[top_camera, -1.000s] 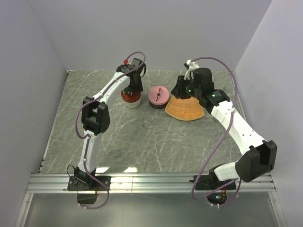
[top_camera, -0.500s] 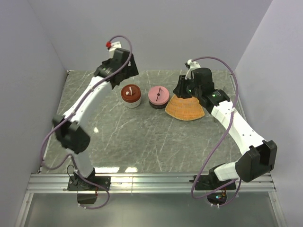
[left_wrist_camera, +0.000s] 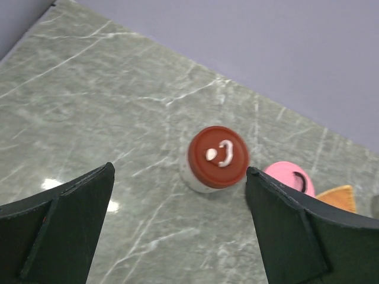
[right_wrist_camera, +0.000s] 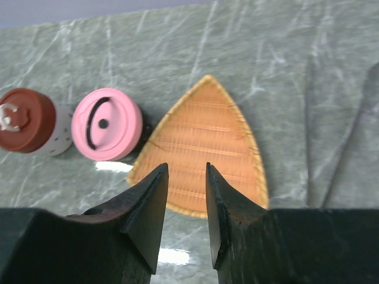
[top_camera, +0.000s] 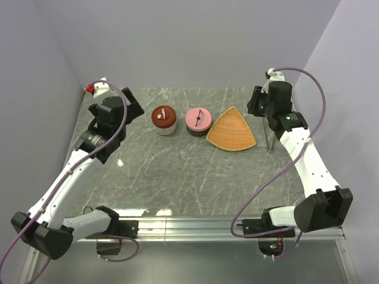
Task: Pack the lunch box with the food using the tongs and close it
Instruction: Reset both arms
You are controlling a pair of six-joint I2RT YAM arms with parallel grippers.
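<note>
While the tongs [right_wrist_camera: 349, 142] lie flat on the table [top_camera: 177, 171] at its right side, you can see their two long grey arms in the right wrist view, and partly in the top view, just to the right of the triangular orange woven tray [right_wrist_camera: 204, 148] and apart from it; neither gripper touches them. Your right gripper [right_wrist_camera: 186, 168] hangs above the table at the far right, its wrist camera looking down over the tray, with the jaws parted by only a narrow slot and nothing between them. To the left of the tray stands the pink-lidded container [right_wrist_camera: 106, 124], its lid on, just beside the tray's left corner. Left of that stands the brown-lidded container [left_wrist_camera: 218, 157], white-walled, also with its lid on and a small pale handle on top; the two sit side by side with a small gap between them. Your left gripper [left_wrist_camera: 179, 170] is up and off to the far left of the table, well apart from both containers, looking down toward the brown lid, with its jaws spread as wide as they go and holding nothing
</note>
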